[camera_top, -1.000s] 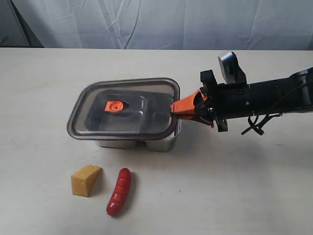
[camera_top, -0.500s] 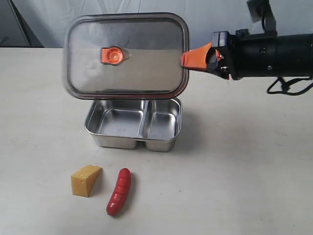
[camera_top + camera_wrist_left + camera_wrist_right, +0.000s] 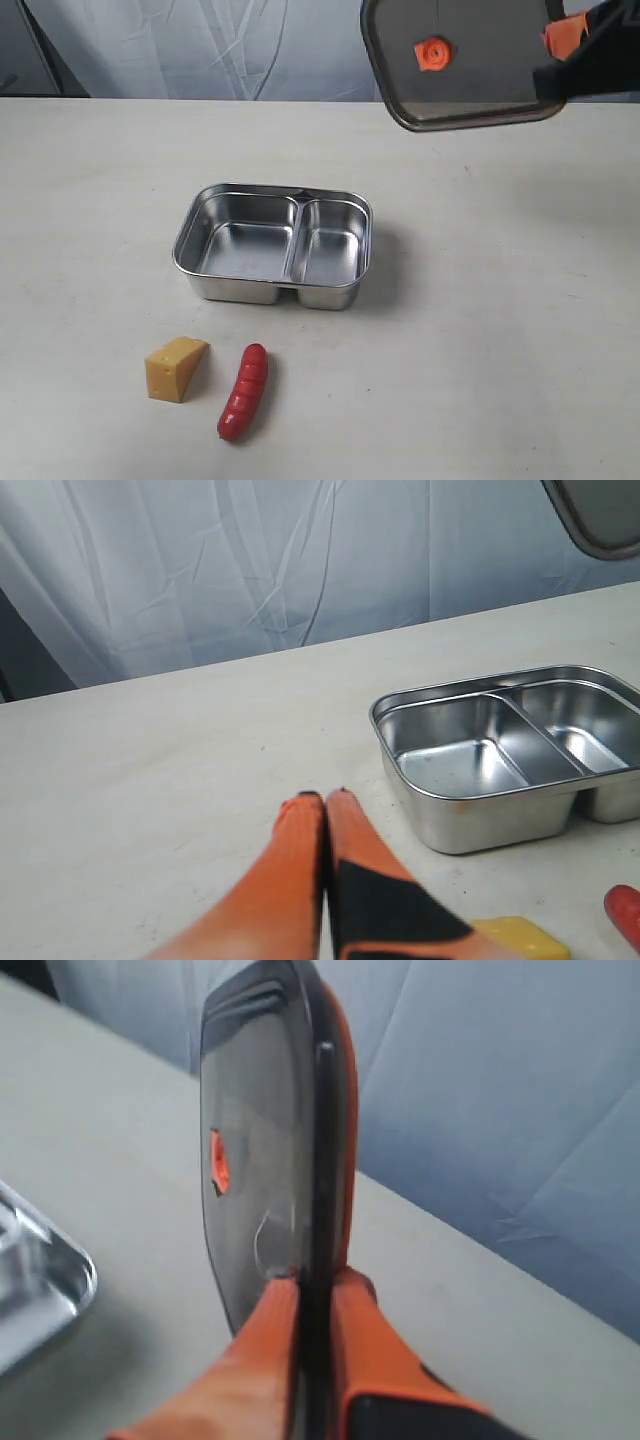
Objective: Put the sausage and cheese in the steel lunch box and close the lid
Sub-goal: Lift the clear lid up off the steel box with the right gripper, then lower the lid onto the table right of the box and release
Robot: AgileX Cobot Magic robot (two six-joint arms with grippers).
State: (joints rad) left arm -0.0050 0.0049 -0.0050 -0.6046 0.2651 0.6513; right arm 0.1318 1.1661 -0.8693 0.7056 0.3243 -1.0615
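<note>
The steel lunch box (image 3: 270, 292) sits open and empty on the table (image 3: 500, 300), with the sausage (image 3: 243, 392) and cheese (image 3: 176, 368) side by side on its near side, so nothing's packed yet. The lid (image 3: 460, 70) hangs high off to the right, its edge pinched in the narrow jaws of the right gripper (image 3: 310, 1285). The left gripper (image 3: 325, 800) is closed on nothing, held well above the table.
</note>
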